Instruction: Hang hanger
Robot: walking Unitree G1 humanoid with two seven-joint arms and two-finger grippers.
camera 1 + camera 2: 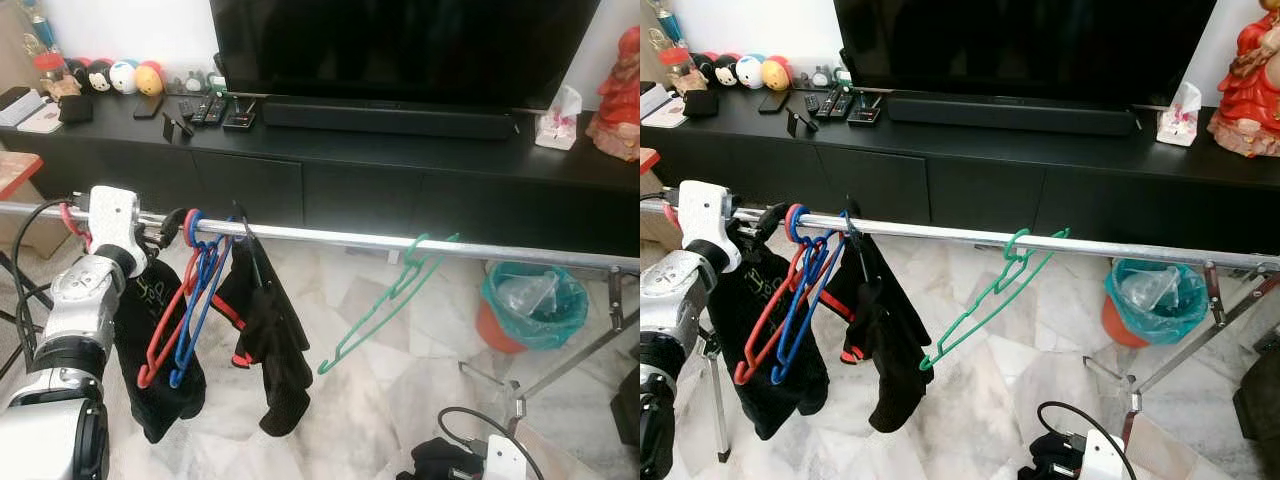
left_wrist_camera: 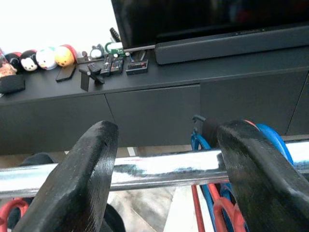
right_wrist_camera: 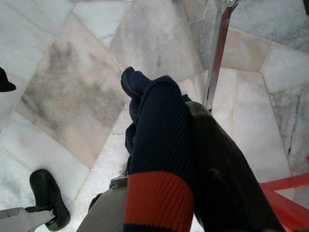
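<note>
A chrome clothes rail (image 1: 330,237) crosses the room at chest height. On it hang a red hanger (image 1: 165,330) and a blue hanger (image 1: 195,320) side by side, with a green hanger (image 1: 385,310) further right, tilted. My left gripper (image 1: 165,232) is up at the rail, just left of the red and blue hooks. Its fingers (image 2: 87,169) stand open astride the rail (image 2: 159,169), holding nothing. My right gripper (image 1: 440,462) hangs low near the floor, shut on a navy cloth (image 3: 159,145) with a red band.
Black garments (image 1: 270,350) hang on the rail beside the red and blue hangers. Behind stand a black TV cabinet (image 1: 350,170) with remotes and toys and a large TV (image 1: 400,50). A teal-lined bin (image 1: 535,305) and the rack's legs (image 1: 560,370) are at right.
</note>
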